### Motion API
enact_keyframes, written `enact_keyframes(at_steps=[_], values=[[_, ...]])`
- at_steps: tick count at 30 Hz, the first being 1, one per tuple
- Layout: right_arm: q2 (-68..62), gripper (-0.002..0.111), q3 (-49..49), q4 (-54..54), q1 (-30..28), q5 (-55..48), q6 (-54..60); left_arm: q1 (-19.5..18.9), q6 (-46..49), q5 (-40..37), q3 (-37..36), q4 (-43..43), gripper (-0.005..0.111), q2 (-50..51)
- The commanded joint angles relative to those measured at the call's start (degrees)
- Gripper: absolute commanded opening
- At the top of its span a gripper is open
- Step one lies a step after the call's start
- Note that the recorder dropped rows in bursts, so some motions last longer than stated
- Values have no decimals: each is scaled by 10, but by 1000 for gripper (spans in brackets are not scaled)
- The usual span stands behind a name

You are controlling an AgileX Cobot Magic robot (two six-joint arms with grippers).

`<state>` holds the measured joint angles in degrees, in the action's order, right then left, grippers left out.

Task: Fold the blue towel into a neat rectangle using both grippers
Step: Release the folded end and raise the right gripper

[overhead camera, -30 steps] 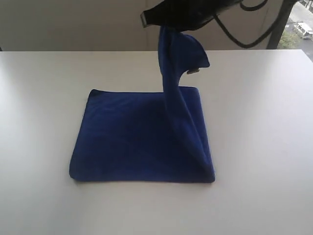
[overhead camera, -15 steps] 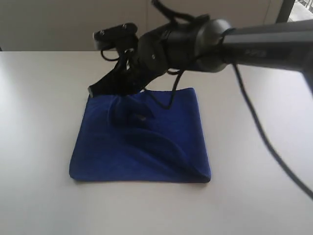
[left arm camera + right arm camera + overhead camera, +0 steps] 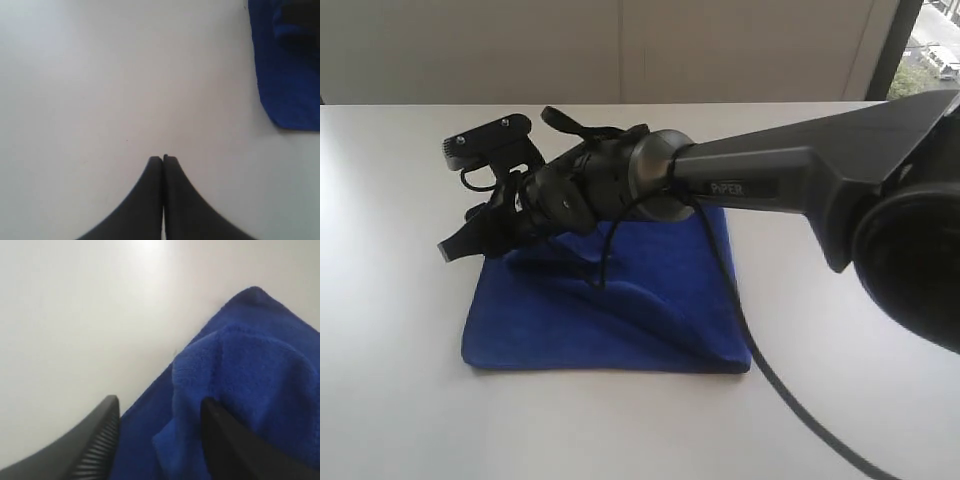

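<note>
The blue towel (image 3: 620, 320) lies on the white table (image 3: 400, 420), with a diagonal ridge running from its near right corner toward its far left. My right gripper (image 3: 455, 245) reaches across the towel to its far left corner. Its jaws are open (image 3: 160, 402), and a bunched fold of the towel (image 3: 250, 350) lies loose between and beside the fingers. My left gripper (image 3: 163, 158) is shut on nothing over bare table, with a rounded corner of the towel (image 3: 287, 75) off to one side. The exterior view does not show the left gripper.
The right arm's long link (image 3: 800, 170) spans the towel's far half from the right. Its black cable (image 3: 790, 420) loops down over the table at the front right. A wall stands behind the table, and a window shows at the far right.
My right gripper came down from high above the towel's far right, carried the raised corner leftward and down to the far left corner, then opened and let the cloth go.
</note>
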<state>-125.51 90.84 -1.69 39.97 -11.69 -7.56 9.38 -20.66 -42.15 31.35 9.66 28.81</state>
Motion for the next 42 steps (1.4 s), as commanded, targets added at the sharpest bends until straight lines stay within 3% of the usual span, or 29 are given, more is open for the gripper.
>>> enact_keyframes(at_steps=[1, 8, 16, 18, 29, 33, 34, 39, 42], values=[[15, 60, 23, 0, -1, -26, -1, -1, -1, -4, -3, -4, 0, -5], [83, 55, 56, -55, -11, -160, 20, -1, -1, -4, -3, -4, 0, -5], [111, 6, 56, -92, -105, -309, 27, -1, -1, -4, -3, -4, 0, -5], [111, 0, 47, -90, -137, -320, 27, -1, -1, -4, -3, -4, 0, -5], [111, 0, -3, -61, -204, -314, 67, -1, -1, -4, -3, -4, 0, -5], [107, 0, -3, 195, -232, -341, 333, -1, -1, -4, -3, -4, 0, -5], [107, 0, -3, 213, -238, -342, 346, -1, -1, -4, -3, -4, 0, -5], [107, 0, -3, 216, -262, -342, 348, -1, -1, -3, -3, -4, 0, -5], [104, 0, -3, 197, -280, -331, 348, -1, -1, 27, -3, -51, 0, -2]])
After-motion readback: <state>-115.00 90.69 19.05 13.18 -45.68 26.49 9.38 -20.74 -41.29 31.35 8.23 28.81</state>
